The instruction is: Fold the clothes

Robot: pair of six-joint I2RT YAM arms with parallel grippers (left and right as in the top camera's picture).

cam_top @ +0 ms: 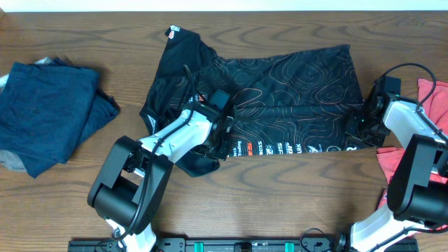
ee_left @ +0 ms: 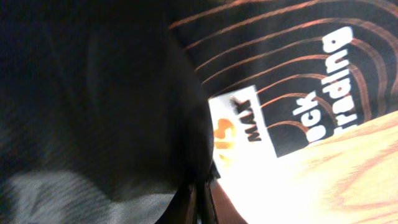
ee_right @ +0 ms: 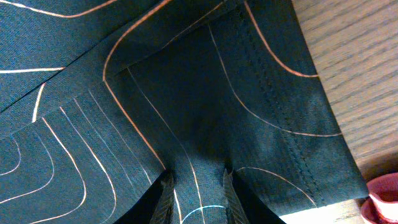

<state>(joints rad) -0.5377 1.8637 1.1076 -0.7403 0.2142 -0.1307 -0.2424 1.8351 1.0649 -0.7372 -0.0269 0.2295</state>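
Observation:
The black sports shirt (cam_top: 294,91) with thin orange contour lines lies spread across the middle of the table, white lettering along its near edge. My left gripper (cam_top: 222,131) is at its near left part, jaws (ee_left: 200,200) closed together on dark fabric beside a small logo patch (ee_left: 239,124). My right gripper (cam_top: 360,129) is at the shirt's near right corner. In the right wrist view its fingers (ee_right: 196,190) stand narrowly apart with the shirt (ee_right: 186,106) lying flat beneath them, next to the stitched hem.
A plain navy blue garment (cam_top: 45,112) lies folded at the far left. A red garment (cam_top: 434,98) lies at the right edge, beside and under the right arm, and shows in the right wrist view (ee_right: 382,196). Bare wooden table (cam_top: 280,203) runs along the near side.

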